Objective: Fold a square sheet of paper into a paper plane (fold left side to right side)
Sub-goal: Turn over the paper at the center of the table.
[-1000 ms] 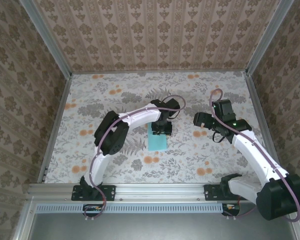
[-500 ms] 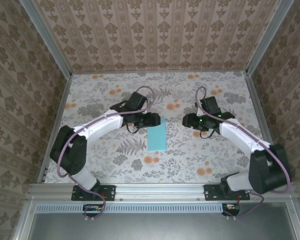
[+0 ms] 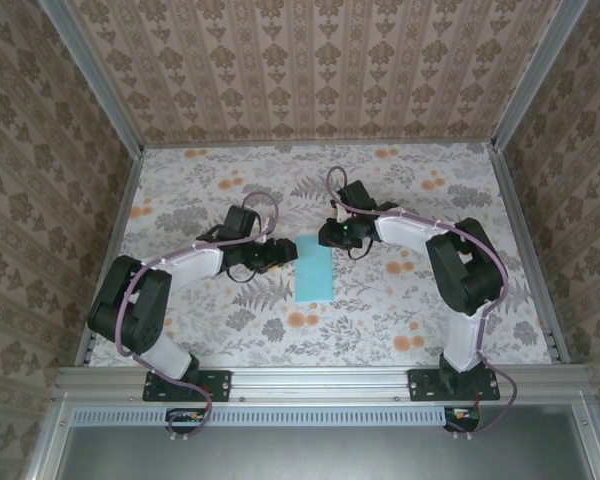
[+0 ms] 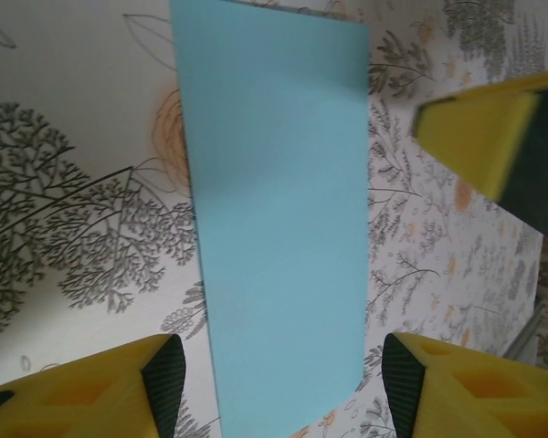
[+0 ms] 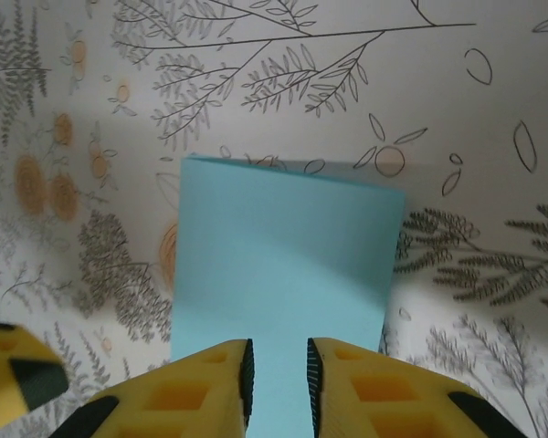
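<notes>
Since a second ago, we have seen the left arm draw back off the sheet to its left side, while the right arm has swung across from the right part of the table to the sheet's far end; the paper itself has stayed where it lay. Starting at the left in the top view, the left gripper [image 3: 280, 255] sits low over the floral tabletop [image 3: 180, 190], just beside the far-left edge of the sheet of paper [image 3: 313, 272]. In its wrist view the left gripper [image 4: 279, 388] has its yellow fingers [image 4: 119, 388] spread wide, one on either side of the sheet's [image 4: 274, 210] narrow end, holding nothing. The light-blue sheet lies flat in the middle of the table as a tall rectangle, unfolded, its long sides running from near to far. Further right, the right gripper [image 3: 327, 236] is at the sheet's far-right corner. In its wrist view the right gripper [image 5: 276, 374] is narrow, its fingers [image 5: 365, 392] drawn in to a slim slit over the blue paper [image 5: 283, 246]. We cannot tell whether the tips touch the sheet.
</notes>
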Motion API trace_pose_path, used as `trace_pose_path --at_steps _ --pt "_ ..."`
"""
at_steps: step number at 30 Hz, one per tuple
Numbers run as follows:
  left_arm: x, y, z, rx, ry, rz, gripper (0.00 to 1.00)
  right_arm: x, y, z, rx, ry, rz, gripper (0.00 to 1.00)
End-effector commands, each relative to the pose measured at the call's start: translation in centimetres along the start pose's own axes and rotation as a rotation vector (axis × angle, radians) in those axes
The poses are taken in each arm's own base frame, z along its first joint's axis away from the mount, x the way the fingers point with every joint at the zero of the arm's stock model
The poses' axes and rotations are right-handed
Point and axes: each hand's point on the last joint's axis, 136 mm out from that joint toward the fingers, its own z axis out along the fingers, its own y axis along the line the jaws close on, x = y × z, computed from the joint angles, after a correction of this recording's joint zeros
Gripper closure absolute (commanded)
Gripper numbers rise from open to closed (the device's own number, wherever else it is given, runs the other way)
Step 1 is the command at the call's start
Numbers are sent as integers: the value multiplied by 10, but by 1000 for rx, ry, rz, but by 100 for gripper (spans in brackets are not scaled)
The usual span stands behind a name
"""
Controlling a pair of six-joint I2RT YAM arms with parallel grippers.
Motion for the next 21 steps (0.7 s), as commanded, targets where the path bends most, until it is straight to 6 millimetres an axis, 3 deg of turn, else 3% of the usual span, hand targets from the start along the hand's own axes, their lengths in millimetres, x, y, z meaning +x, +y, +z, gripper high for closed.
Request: trace_pose_path --at_steps 1,11,21 --pt "3 0 6 38 24 -25 37 0 -7 11 32 21 10 76" --pt "13 7 20 37 97 -69 37 20 -32 28 113 97 -5 79" --pt "25 5 35 38 170 -82 39 29 -42 33 139 127 -17 80"
